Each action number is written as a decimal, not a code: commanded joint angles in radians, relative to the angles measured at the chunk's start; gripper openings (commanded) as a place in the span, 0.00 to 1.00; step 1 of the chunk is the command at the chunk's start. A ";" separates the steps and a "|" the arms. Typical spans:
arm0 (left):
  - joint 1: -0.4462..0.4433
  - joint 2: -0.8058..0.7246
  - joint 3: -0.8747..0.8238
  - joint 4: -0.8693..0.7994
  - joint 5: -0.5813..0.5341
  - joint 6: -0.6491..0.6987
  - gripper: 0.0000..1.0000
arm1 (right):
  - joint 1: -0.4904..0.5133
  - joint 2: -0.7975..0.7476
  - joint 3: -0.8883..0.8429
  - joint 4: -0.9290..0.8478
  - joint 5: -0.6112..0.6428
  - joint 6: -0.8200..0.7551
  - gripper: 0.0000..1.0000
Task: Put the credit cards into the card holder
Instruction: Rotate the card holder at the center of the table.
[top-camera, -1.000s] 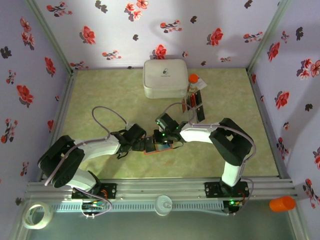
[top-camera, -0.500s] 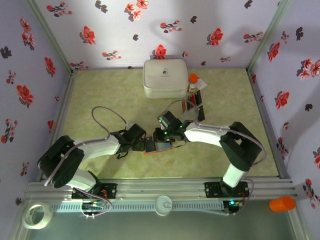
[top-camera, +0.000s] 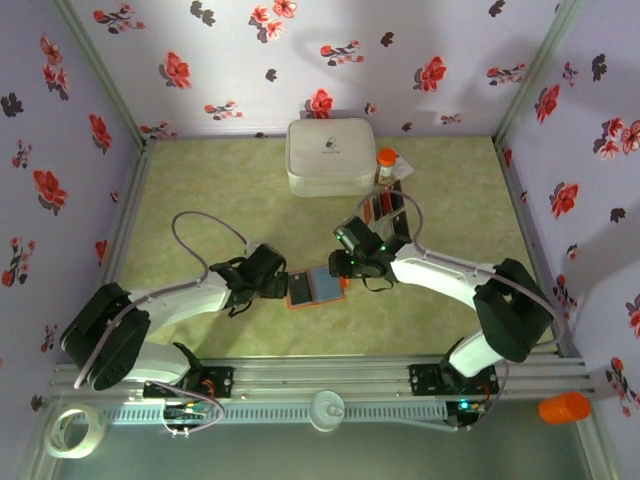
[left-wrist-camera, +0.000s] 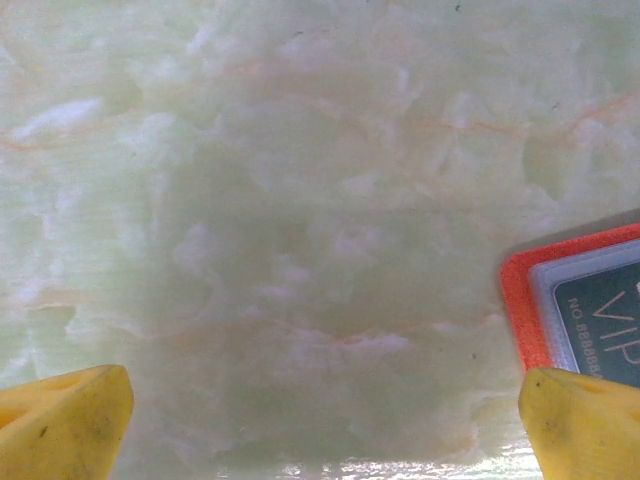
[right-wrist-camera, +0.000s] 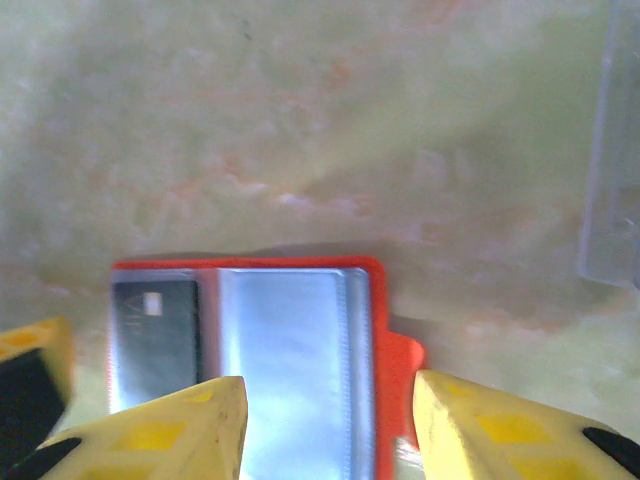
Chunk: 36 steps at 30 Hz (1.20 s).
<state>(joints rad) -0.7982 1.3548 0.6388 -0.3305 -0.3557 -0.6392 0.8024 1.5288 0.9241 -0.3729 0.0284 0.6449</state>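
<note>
- The right arm has pulled back from the small, flat, bright orange folding card holder (top-camera: 315, 288). It now lies open and uncovered on the pale green marbled counter (top-camera: 200, 190), between the two grippers.
- The right gripper (right-wrist-camera: 325, 430) has let go. Its yellow fingers are apart by the holder, with nothing between them.
- The left gripper (left-wrist-camera: 320, 430) is wide open and empty, just beside the holder's left edge.
- One dark card (right-wrist-camera: 155, 335) sits in a clear pocket.
- More thin red and black plastic credit cards (top-camera: 388, 210) wait near the big white rounded case (top-camera: 330, 157).
- The cards look light, stiff and slippery, so it is probably best to pinch one by its edges.
- The holder looks light and may slide, so hold it down.
- The counter looks smooth, and lilac walls with red flowers (top-camera: 200, 60) stand close around it.
</note>
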 joint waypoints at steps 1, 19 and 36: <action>0.010 -0.034 0.020 -0.043 -0.013 0.025 1.00 | -0.011 0.038 -0.021 -0.003 0.037 -0.014 0.45; 0.011 -0.064 0.058 -0.041 0.047 0.003 1.00 | -0.035 -0.004 -0.123 0.062 -0.027 0.030 0.05; -0.047 -0.068 0.094 0.012 0.113 -0.071 1.00 | -0.034 0.011 -0.045 0.154 -0.164 0.075 0.03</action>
<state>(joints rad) -0.8230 1.2789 0.7067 -0.3416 -0.2565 -0.6758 0.7704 1.4864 0.8371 -0.2478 -0.0887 0.7151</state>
